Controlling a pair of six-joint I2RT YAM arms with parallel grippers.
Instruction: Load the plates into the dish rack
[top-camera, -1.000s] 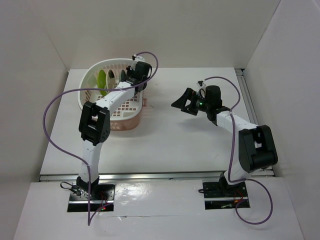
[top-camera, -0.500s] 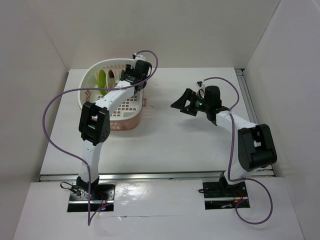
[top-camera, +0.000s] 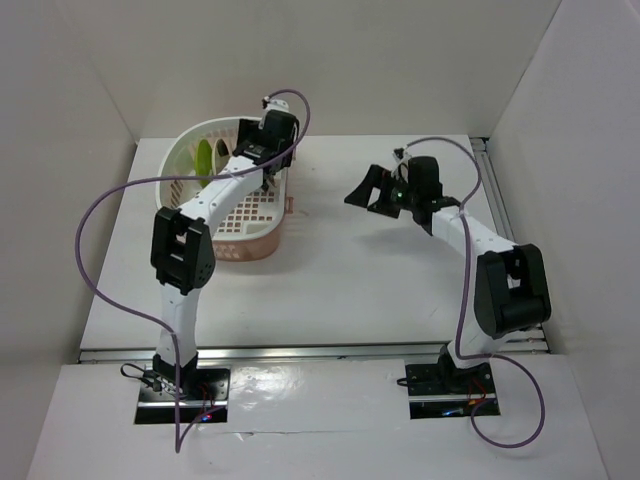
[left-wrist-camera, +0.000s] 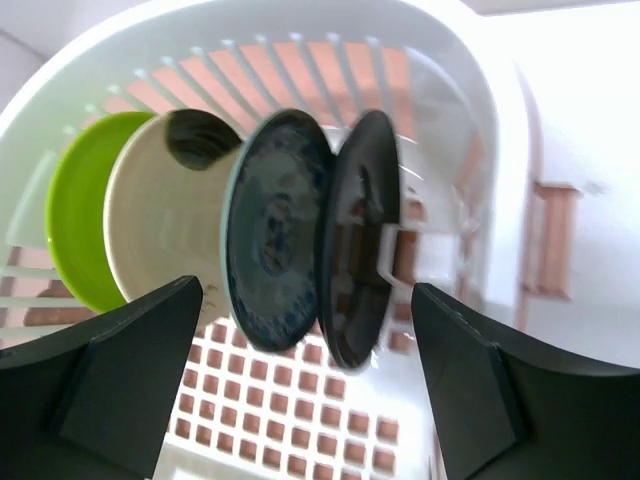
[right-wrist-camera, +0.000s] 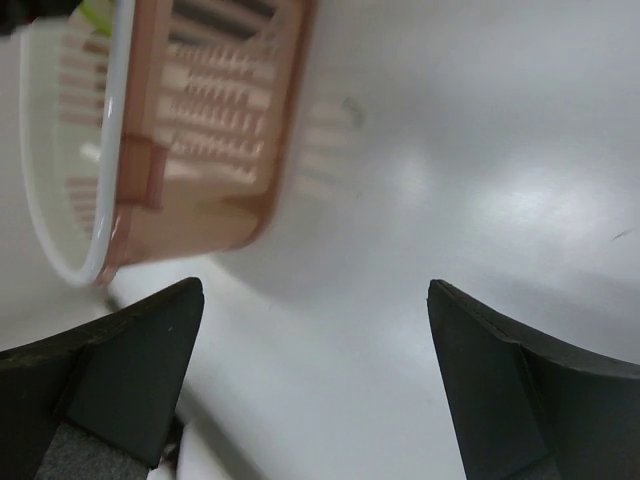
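In the left wrist view, the plates stand on edge in a row inside the pale pink dish rack (left-wrist-camera: 470, 130): lime green (left-wrist-camera: 75, 225), cream with a dark mark (left-wrist-camera: 165, 215), blue-patterned (left-wrist-camera: 275, 235) and glossy black (left-wrist-camera: 360, 240). My left gripper (left-wrist-camera: 305, 288) hangs open just above them, its fingers wide on either side of the blue and black plates and touching neither. From above, the left gripper (top-camera: 262, 150) is over the rack (top-camera: 185, 170). My right gripper (top-camera: 368, 192) is open and empty over bare table, right of the rack (right-wrist-camera: 200, 120).
The white table (top-camera: 350, 270) is walled on three sides. A metal rail (top-camera: 490, 190) runs along its right edge. The left arm's purple cable (top-camera: 95, 230) loops out past the rack's left side.
The left gripper has opened, let go of the black plate and drawn back slightly. The right gripper has shifted a little farther from the arm bases, still open.
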